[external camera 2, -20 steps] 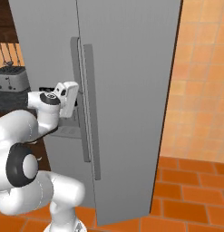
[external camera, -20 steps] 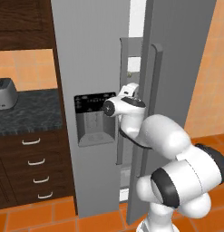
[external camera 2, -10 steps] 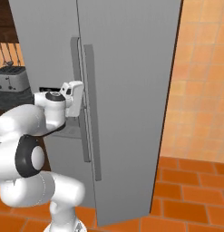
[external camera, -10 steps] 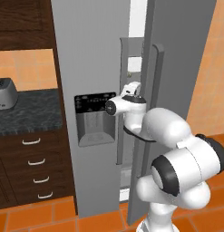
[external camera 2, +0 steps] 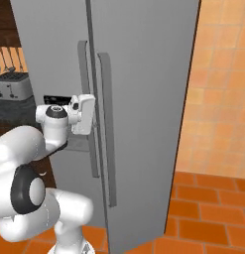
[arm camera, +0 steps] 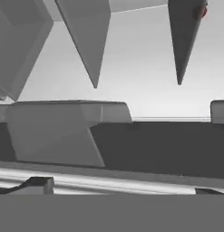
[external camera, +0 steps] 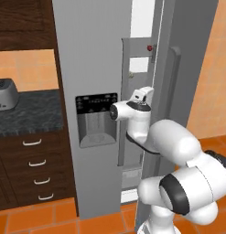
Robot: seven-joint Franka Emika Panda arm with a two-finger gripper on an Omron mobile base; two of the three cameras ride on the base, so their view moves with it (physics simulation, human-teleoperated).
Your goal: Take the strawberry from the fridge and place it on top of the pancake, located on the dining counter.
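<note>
Terracotta floor tiles and orange walls frame a kitchen corner where the robot stands right up against the fridge [external camera: 91, 68]. Nearest, the white arm bends up and forward, carrying the gripper [external camera: 142, 94] level with the gap between the fridge's two doors; its jaws stand wide apart and grasp nothing. From the right base camera the same gripper [external camera 2: 86, 115] sits just beside the two vertical door handles [external camera 2: 107, 129]. Beyond it, the right door is swung partly ajar, baring grey shelves inside the fridge body. On the uppermost visible one, a tiny red spot, likely the strawberry [external camera: 150, 47], lies above and slightly right of the hand, deeper inside. By my judgement, the coming reach must go upward and inward. What else the shelves hold is too hidden to say. Farther left, a toaster [external camera: 4, 93] rests on dark granite.
</note>
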